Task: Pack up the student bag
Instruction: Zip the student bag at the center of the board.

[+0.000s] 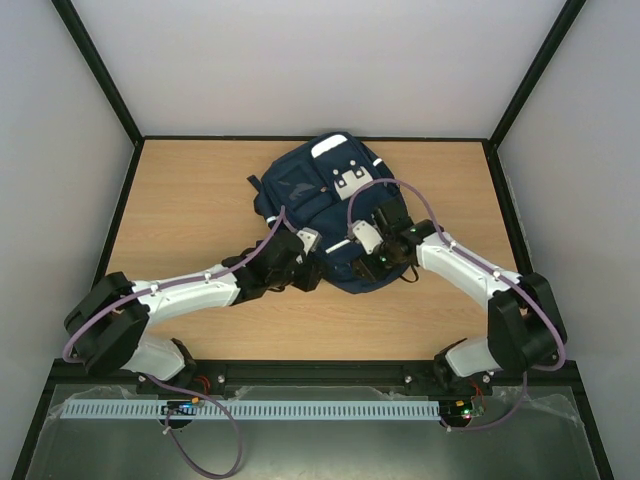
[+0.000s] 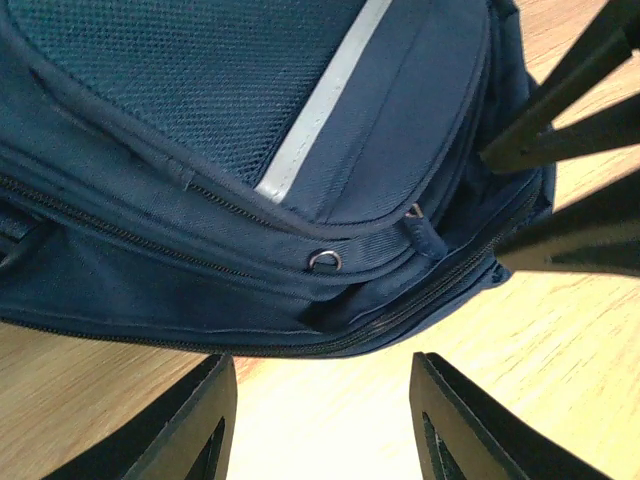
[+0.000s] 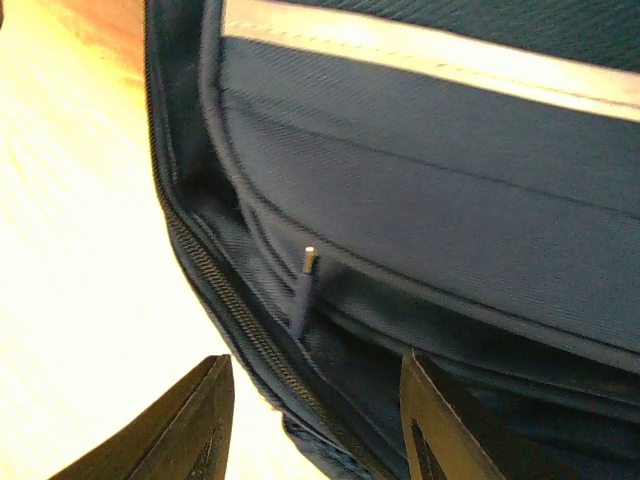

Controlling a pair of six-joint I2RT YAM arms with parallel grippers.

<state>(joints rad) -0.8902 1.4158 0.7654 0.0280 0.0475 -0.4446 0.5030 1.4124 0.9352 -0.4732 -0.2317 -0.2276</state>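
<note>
- The student bag (image 1: 330,215) lies flat on the wooden table (image 1: 190,200), front side up. It sits around the middle of the table and a little toward the far edge.
- Its grey-white patch (image 1: 350,180) faces the overhead camera on the far half of the bag.
- Both arms are stretched in from the near corners and meet at the bag's near edge, the left arm from the left and the right arm from the right.
- The left gripper (image 2: 322,362) is just off the near-left rim, its two dark fingers spread with only bare wood showing in the gap. It holds nothing.
- Just past those fingers, the left wrist view shows the bag's side seam, where a long zipper line (image 2: 420,300) runs along the rim.
- A small metal ring (image 2: 324,260) sits on the fabric above it, with a short pull tab (image 2: 420,228) just to its right.
- A white reflective stripe (image 2: 320,110) runs diagonally across the navy panel above the ring.
- Dark bars cross the upper right of that view, but what they belong to cannot be told.
- The right gripper (image 3: 315,360) is on the near-right side, with its fingers apart as well.
- The zippered rim (image 3: 240,320) runs down into the gap between those fingers, and nothing is visibly pinched.
- A slim zip pull (image 3: 303,290) with a metal tip hangs just above that gap, clear of both fingers.
- Another pale stripe (image 3: 420,45) runs across the top of the right wrist view.
</note>
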